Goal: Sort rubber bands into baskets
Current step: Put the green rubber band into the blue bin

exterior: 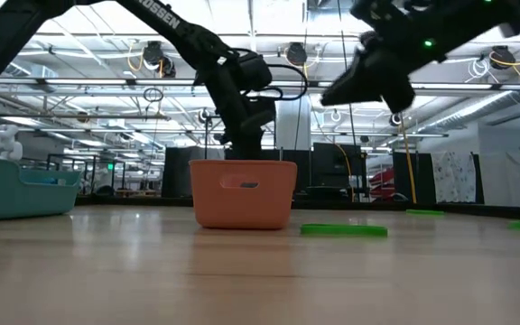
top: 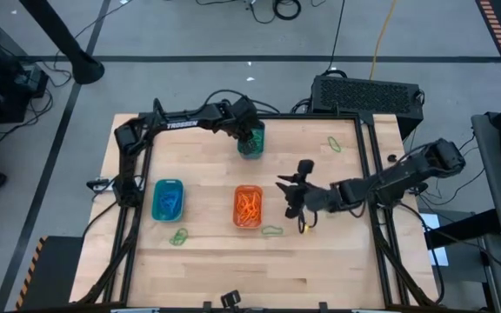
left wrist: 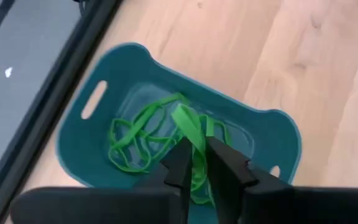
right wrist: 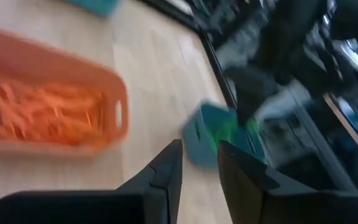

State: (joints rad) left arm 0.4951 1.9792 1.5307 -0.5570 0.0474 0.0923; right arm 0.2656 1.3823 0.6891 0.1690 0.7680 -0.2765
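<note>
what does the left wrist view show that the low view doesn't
Only the left wrist view: the inside of the teal basket, a tangle of green bands in it, and the left gripper above it with a green band between its fingers.

Only the low view: the orange basket and green bands lying loose on the table, with the right arm overhead.

Both: the left arm and bare wood tabletop.

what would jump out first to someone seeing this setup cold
Probably the left claw over the dark teal basket at the table's far edge, a green rubber band between its fingers above the green pile. Next, the orange basket mid-table, full of orange bands, with the right claw raised beside it.
</note>
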